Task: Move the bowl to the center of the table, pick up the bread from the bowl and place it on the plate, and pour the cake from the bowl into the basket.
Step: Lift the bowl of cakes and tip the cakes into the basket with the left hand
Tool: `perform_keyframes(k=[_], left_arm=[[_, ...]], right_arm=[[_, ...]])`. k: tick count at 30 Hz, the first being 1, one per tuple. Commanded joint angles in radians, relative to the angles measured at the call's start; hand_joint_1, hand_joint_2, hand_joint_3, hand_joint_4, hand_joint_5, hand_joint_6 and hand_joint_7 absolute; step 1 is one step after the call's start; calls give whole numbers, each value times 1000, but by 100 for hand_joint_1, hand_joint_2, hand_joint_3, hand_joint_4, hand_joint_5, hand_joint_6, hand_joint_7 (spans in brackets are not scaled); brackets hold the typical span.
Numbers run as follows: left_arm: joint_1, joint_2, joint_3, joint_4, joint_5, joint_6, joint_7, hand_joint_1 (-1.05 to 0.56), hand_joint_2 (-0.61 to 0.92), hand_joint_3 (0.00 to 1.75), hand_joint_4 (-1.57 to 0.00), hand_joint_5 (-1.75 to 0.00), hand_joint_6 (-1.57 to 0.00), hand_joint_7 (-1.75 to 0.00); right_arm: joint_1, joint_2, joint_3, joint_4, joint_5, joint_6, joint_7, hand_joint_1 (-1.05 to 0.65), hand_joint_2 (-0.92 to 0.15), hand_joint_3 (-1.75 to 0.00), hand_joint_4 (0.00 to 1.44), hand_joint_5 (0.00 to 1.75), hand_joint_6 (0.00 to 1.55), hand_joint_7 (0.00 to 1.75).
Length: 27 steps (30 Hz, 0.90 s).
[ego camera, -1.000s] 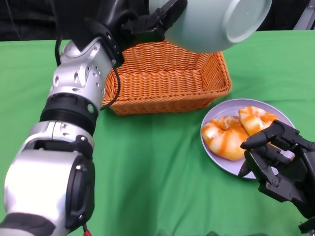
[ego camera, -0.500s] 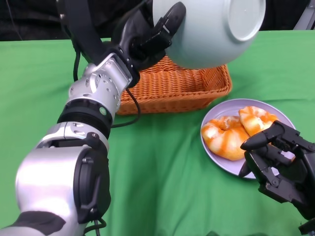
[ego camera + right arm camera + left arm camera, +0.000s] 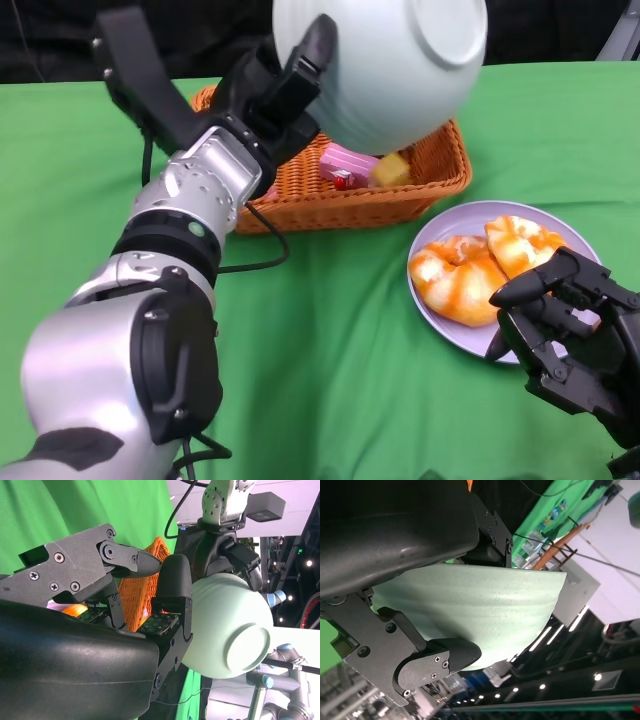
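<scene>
My left hand (image 3: 275,95) grips the bowl (image 3: 385,65) by its rim, fingers clamped on the wall, and holds it overturned with its base facing up and back toward me. The basket (image 3: 420,180) lies directly under the bowl's mouth, below and just beyond my fingers. Inside it, pink and yellow cake (image 3: 365,168) pieces show; I judge the pour made. My right hand (image 3: 565,335) rests half-curled at the plate (image 3: 450,318) edge, holding nothing, beside the bread (image 3: 460,275).
</scene>
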Motion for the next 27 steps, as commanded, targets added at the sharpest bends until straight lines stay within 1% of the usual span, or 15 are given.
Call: perform_keyframes(k=[1,4,5,6,7,9,11,15,16,17,18,19,21,24,27], left_arm=[[-43,22,56,7,-58,36,9,-23,54,119,-86,-175,-66,-168],[-47,27,87,7,-87,64,10,-24,59,107,-87,-175,-65,-169],[-49,29,98,7,-96,77,10,-25,67,92,-87,-175,-65,-172],[-50,31,105,7,-102,86,11,-25,71,82,-87,-175,-65,-173],[-51,32,109,7,-105,92,11,-25,73,76,-87,-175,-65,-174],[-51,32,108,3,-103,99,3,-25,74,74,-87,-175,-65,-174],[-50,33,98,-3,-93,106,-23,-24,74,74,-86,-175,-70,-166],[-53,35,71,-12,-76,103,-48,-24,75,74,-85,-175,-72,-162],[-53,36,51,-19,-61,90,-62,-25,75,72,-85,-175,-73,-158],[-53,38,30,-27,-45,76,-81,-24,72,76,-85,-175,-72,-158],[-53,41,8,-36,-27,65,-99,-24,68,85,-85,-175,-70,-162],[-53,45,-13,-43,-11,55,-119,-23,59,102,-85,-175,-69,-166],[-51,56,-50,-57,17,35,-167,-22,53,116,-85,-175,-69,-169],[-46,78,-110,-84,64,-13,-247,-20,53,122,-84,-175,-68,-170],[-46,106,-152,-113,94,-44,-315,-23,55,119,-85,-175,-75,-165]], right_arm=[[7,-3,-2,-6,-1,-8,-10,-11,-76,-66,62,157,64,121],[9,-3,1,-10,-3,-4,-16,-10,-75,-67,62,157,64,121],[10,-3,2,-11,-8,-6,-19,-10,-75,-67,62,157,64,121],[11,-3,2,-12,-11,-7,-21,-10,-75,-68,62,157,64,121],[11,-3,3,-12,-13,-7,-23,-10,-74,-68,62,158,64,121],[11,-5,4,-11,-14,-11,-22,-10,-74,-69,61,158,63,122],[10,-9,4,-7,-8,-17,-15,-9,-75,-70,61,158,63,122],[10,-7,3,-9,-2,-12,-13,-10,-75,-70,61,159,63,123],[11,-7,3,-9,-5,-13,-14,-10,-74,-69,61,159,63,123],[12,-7,3,-9,-9,-17,-15,-10,-74,-69,61,159,63,123],[12,-8,4,-8,-14,-20,-16,-10,-74,-69,61,158,63,123],[13,-9,4,-8,-18,-22,-17,-11,-75,-68,61,158,62,123],[12,-9,5,-9,-21,-22,-17,-11,-75,-67,61,158,62,123],[11,-6,6,-11,-21,-21,-18,-10,-76,-67,61,159,62,123],[8,-3,7,-11,-19,-17,-18,-9,-75,-67,62,159,63,123]])
